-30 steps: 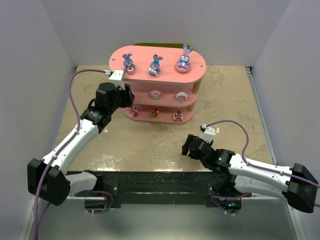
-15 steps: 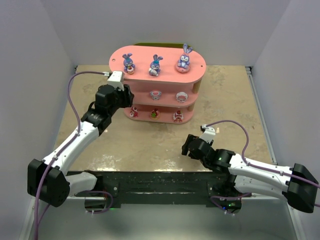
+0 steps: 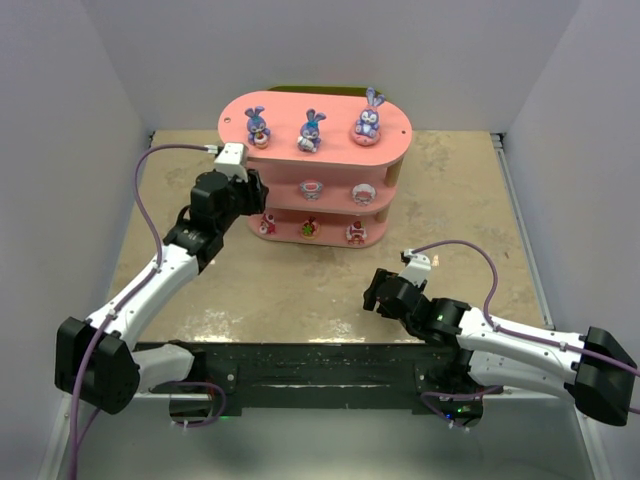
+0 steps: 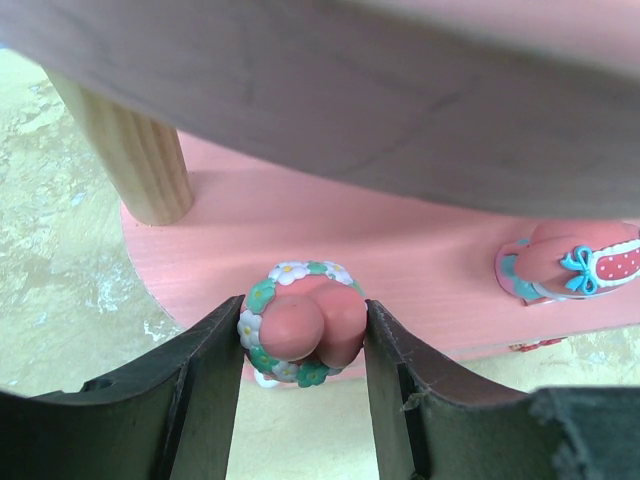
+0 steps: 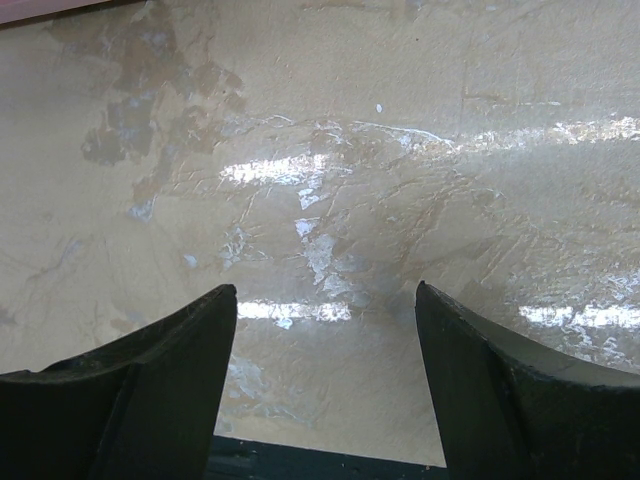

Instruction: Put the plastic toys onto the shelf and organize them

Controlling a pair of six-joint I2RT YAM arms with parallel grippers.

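Note:
The pink three-tier shelf (image 3: 338, 113) stands at the back middle. Three purple-blue bunnies (image 3: 311, 131) stand on its top board. Two small figures (image 3: 313, 187) sit on the middle tier and three (image 3: 309, 228) on the bottom tier. My left gripper (image 3: 250, 192) is at the left end of the middle tier. In the left wrist view it (image 4: 303, 350) is shut on a round pink figure with a flower wreath (image 4: 300, 322), held at the middle board's (image 4: 400, 250) front edge. My right gripper (image 3: 372, 292) is open and empty over the table (image 5: 325, 320).
A wooden post (image 4: 135, 150) of the shelf stands just left of the held figure. A pink figure with a light-blue bow (image 4: 575, 265) sits to its right on the same board. White walls close in the table (image 3: 300, 290) on three sides.
My left gripper has shifted only slightly at the shelf's left end, still holding the figure. The right arm has not moved.

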